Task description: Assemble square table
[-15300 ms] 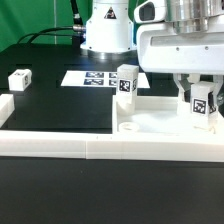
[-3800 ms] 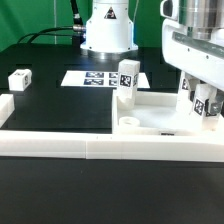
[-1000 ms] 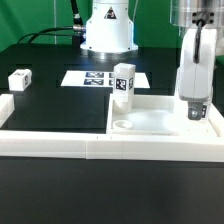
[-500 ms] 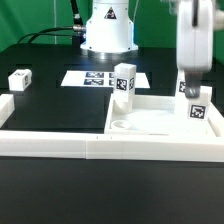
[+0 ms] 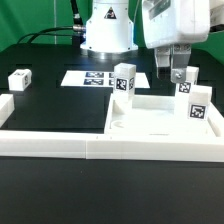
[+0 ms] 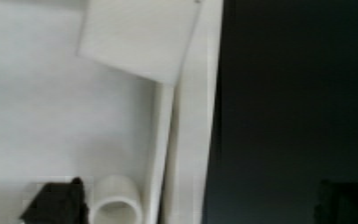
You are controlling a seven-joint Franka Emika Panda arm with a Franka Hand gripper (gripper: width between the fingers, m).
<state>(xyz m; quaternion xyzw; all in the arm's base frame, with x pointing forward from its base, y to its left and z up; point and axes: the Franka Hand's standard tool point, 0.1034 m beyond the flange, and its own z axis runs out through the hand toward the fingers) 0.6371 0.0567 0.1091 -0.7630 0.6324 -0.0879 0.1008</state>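
The white square tabletop slab (image 5: pixel 160 122) lies at the exterior view's right, against the border bars. Three tagged white legs stand upright on it: one at its far left corner (image 5: pixel 124 82), two at its right side (image 5: pixel 196 103). A fourth leg (image 5: pixel 20 79) lies loose on the black table at the far left. My gripper (image 5: pixel 172 68) hangs open and empty above the slab, just left of and above the nearer right leg, not touching it. In the wrist view my gripper (image 6: pixel 197 200) has its dark fingertips (image 6: pixel 51 203) wide apart over the slab (image 6: pixel 34 110), with a rounded white part (image 6: pixel 119 205) between them.
The marker board (image 5: pixel 95 77) lies flat behind the slab, in front of the robot base (image 5: pixel 105 30). White border bars run along the front (image 5: pixel 70 148) and the left (image 5: pixel 6 108). Black table (image 6: pixel 300 100) lies beyond the bar in the wrist view.
My gripper was shut on the nearer right leg on the slab. It let go, rose and moved left and back. The leg stays standing on the slab.
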